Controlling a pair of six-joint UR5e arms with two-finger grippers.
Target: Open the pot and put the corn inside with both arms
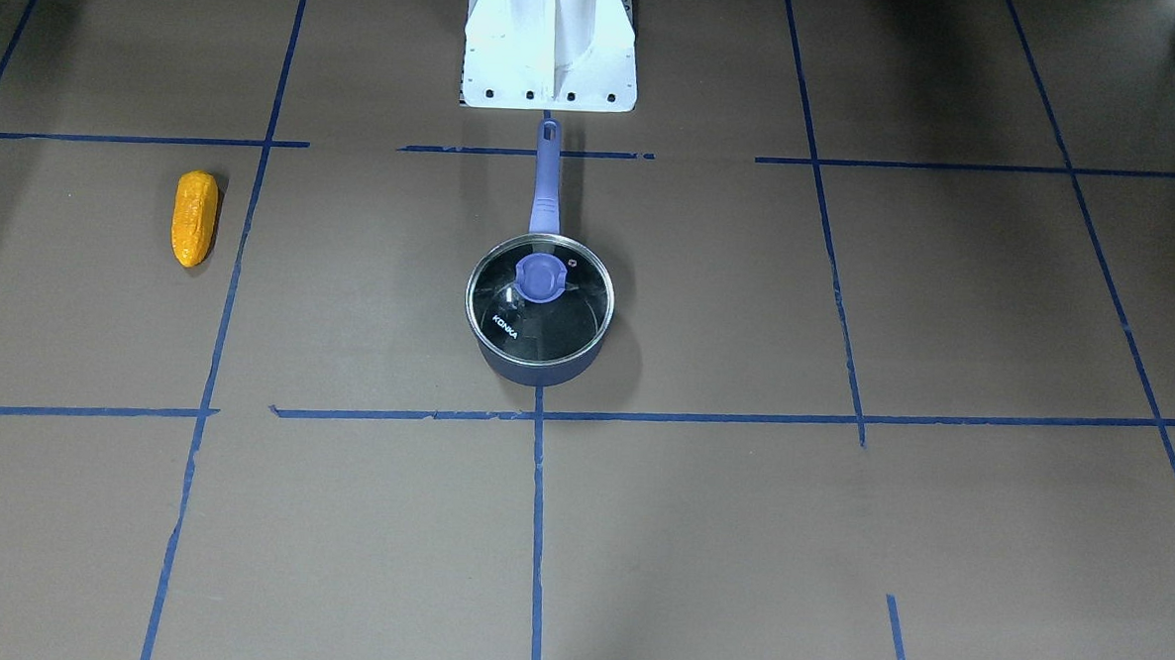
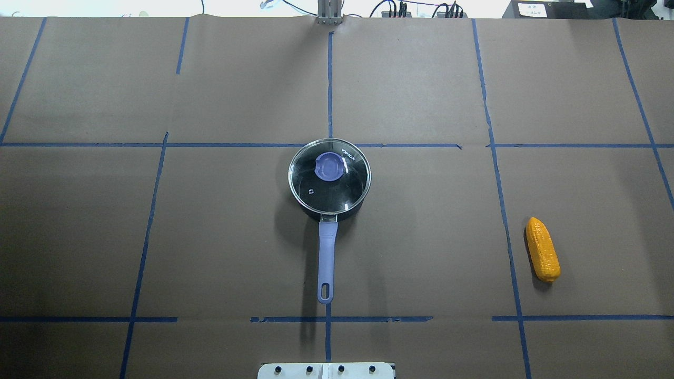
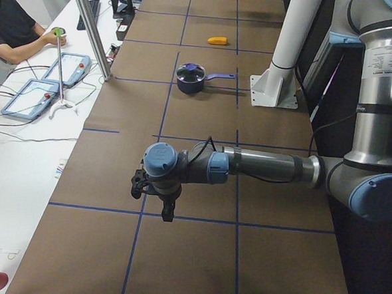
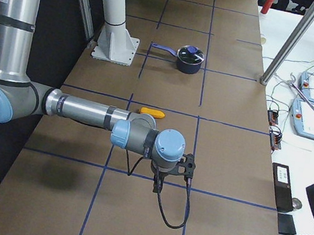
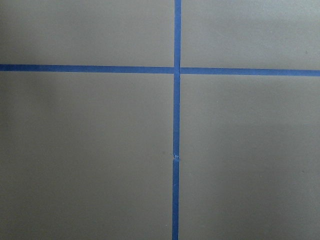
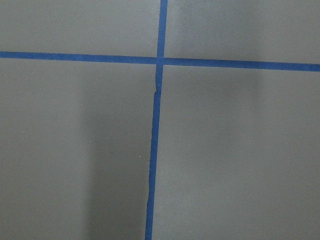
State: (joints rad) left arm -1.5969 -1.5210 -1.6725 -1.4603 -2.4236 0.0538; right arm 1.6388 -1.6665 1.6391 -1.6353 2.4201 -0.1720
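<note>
The pot [image 2: 327, 256] stands mid-table with its purple-blue handle pointing at the robot base. Its round glass lid [image 2: 329, 176] with a purple knob sits on it, closed. The pot also shows in the front view [image 1: 537, 370]. The corn [image 2: 543, 249] lies on the robot's right side, far from the pot, and also shows in the front view [image 1: 195, 219]. My left gripper [image 3: 167, 210] hangs over the table's left end. My right gripper [image 4: 159, 183] hangs over the right end. Both show only in the side views, and both are wide open. The wrist views show only brown paper and blue tape.
The white base stand [image 1: 551, 41] is behind the pot's handle. Blue tape lines grid the brown table cover. A person [image 3: 10, 26] sits at a white side table with teach pendants [image 4: 311, 114] and cables beyond the far edge.
</note>
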